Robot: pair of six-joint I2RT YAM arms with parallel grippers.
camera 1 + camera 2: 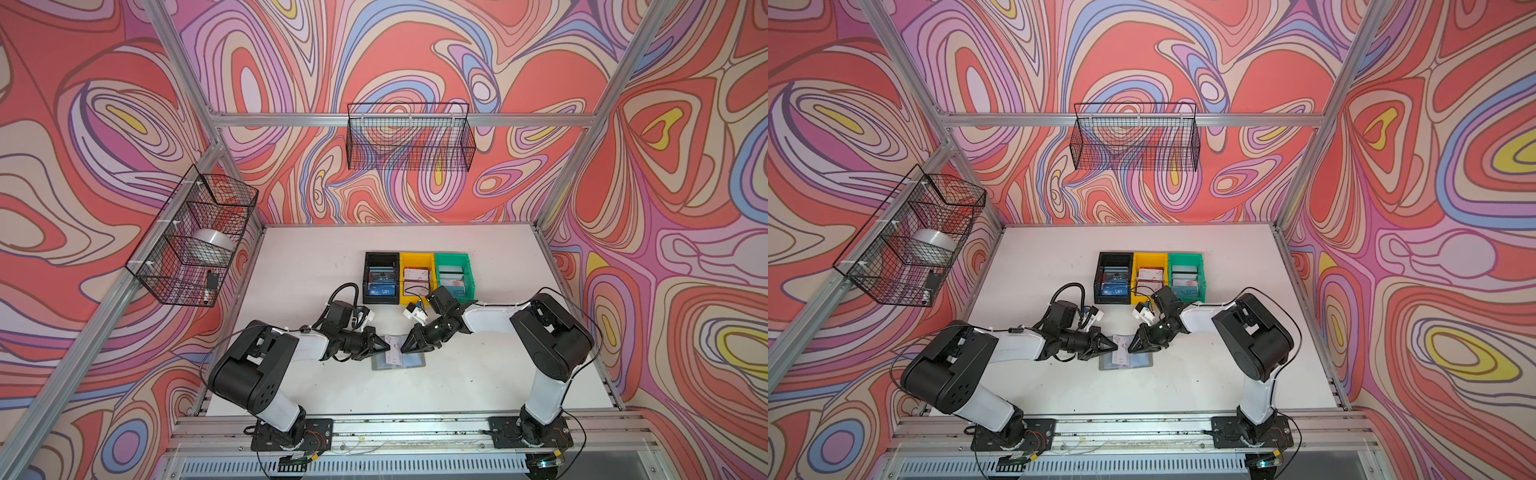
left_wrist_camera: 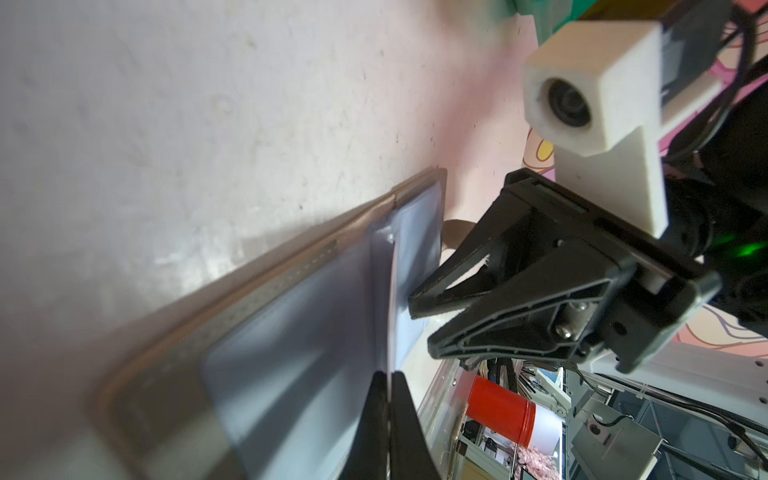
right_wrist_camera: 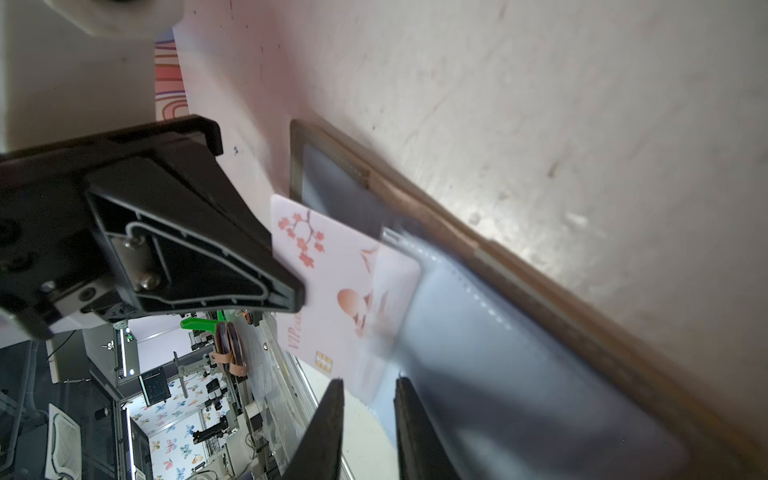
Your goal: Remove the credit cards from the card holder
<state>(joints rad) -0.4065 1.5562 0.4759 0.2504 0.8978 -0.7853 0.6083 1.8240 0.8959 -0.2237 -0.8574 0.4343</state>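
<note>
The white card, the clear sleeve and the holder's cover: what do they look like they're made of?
The credit card: stiff smooth plastic, white with red blossom print; it stays flat. The sleeve: soft clear plastic, glossy, stitched along the edge, probably vinyl. The cover of the card holder: matte grey-brown, leather or imitation; cannot tell which.

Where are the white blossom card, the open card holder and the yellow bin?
credit card (image 3: 328, 266): right wrist view, on its printed face.
card holder (image 1: 412, 361): a top view, on its right-hand sleeve.
yellow bin (image 1: 417, 257): a top view, on its back wall.

Black-jointed white arms (image 1: 309, 347) (image 1: 486, 320) end in black triangular hands (image 1: 388, 348) (image 1: 404, 347).
</note>
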